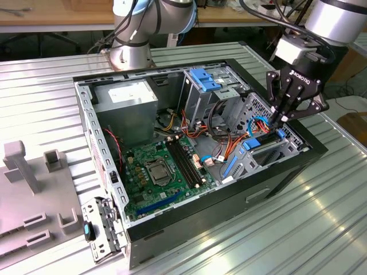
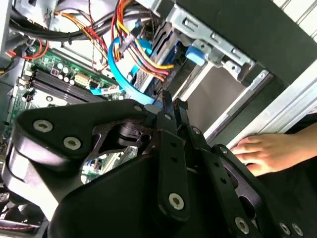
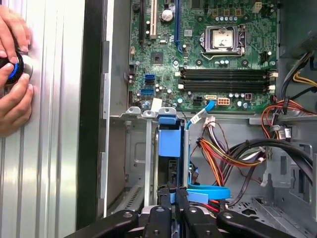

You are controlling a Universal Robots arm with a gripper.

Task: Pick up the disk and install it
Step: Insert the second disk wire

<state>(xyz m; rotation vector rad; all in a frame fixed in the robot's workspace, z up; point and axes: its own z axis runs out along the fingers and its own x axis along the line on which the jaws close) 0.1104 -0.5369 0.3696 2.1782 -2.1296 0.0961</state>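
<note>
The disk (image 1: 268, 144) is seen already down inside the open computer case (image 1: 172, 226), standing on edge in the lower drive bay at the exterior view's right, close to the case's front wall. The pick-up is therefore judged as done, and the installation as well advanced — whether the disk is fully seated and latched cannot be told from these pictures.

The claw (image 1: 279, 120) is held directly over the disk, its slim black fingers drawn together at the top edge of the blue carrier. In the first wrist view the fingertips (image 3: 171, 194) are seen pinched close around a narrow blue edge, so the claw is judged to be closed on the disk rather than merely resting above it.

The disk itself (image 3: 169, 141) is shown mostly as bright blue plastic: a rail with a squarish tab at its far end, with a darker flat body edge-on beneath it. It is flanked by the grey sheet-metal walls of the drive cage (image 3: 131, 148). A flat blue data cable (image 3: 208, 192) and a bundle of red, yellow and black power wires (image 3: 225, 153) lie just beside it, not visibly connected.

A person's hand (image 3: 14, 74) is seen on the ribbed metal surface (image 1: 321, 229) outside the case, fingers around a small dark knob with a blue ring.
</note>
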